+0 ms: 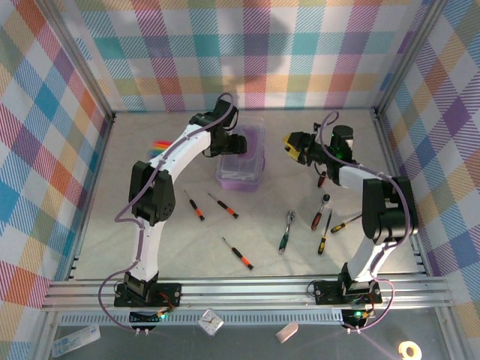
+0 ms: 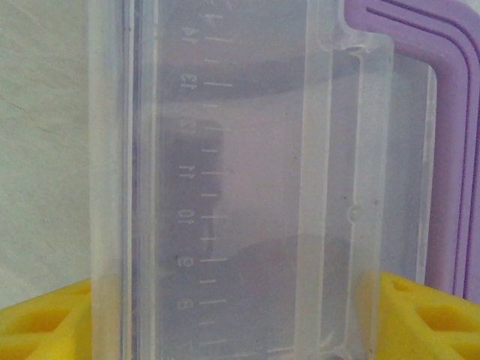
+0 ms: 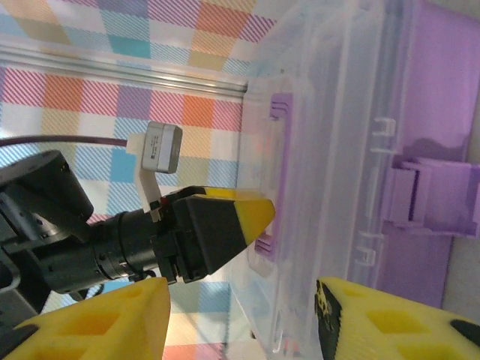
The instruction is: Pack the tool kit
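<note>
Left claw (image 2: 232, 322): closed across the clear lid (image 2: 225, 187) of the box (image 1: 241, 169), one yellow pad at its left long edge, the other beside the handle in its middle as far as I can see.

Right claw (image 1: 294, 146): half open, empty, just right of the box and facing it, not touching.

The box sits mid-tabletop (image 1: 172, 240) at the far side, its long axis roughly near to far. Its purple plastic body is smooth; the lid is see-through and ribbed, with moulded ruler marks.

Screwdrivers (image 1: 195, 204) and a chrome wrench (image 1: 286, 230) lie loose on the near side of the box. All are slim and long, pointing every way.

Judgement: most tools lie nearer my right arm, back toward me from that claw, so it must turn away from the box to fetch one.
</note>
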Robot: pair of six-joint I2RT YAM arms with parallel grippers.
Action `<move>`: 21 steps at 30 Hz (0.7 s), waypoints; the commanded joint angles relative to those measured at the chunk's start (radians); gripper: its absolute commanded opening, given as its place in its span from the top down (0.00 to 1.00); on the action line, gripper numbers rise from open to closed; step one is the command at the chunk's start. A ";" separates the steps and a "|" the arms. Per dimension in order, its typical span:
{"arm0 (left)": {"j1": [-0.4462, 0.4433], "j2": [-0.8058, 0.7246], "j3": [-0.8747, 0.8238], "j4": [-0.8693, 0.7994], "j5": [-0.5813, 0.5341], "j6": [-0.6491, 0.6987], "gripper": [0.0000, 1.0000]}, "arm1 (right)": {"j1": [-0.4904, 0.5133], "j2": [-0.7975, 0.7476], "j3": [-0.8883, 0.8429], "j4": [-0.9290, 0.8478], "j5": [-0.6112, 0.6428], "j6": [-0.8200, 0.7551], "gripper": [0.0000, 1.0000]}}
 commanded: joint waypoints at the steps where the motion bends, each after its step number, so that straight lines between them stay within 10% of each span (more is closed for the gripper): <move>1: -0.066 0.074 0.024 -0.199 0.118 -0.049 1.00 | 0.005 -0.080 -0.012 -0.241 0.067 -0.212 0.45; 21: -0.033 -0.169 -0.255 0.416 0.369 -0.303 1.00 | -0.009 -0.128 0.096 -0.576 0.163 -0.347 0.31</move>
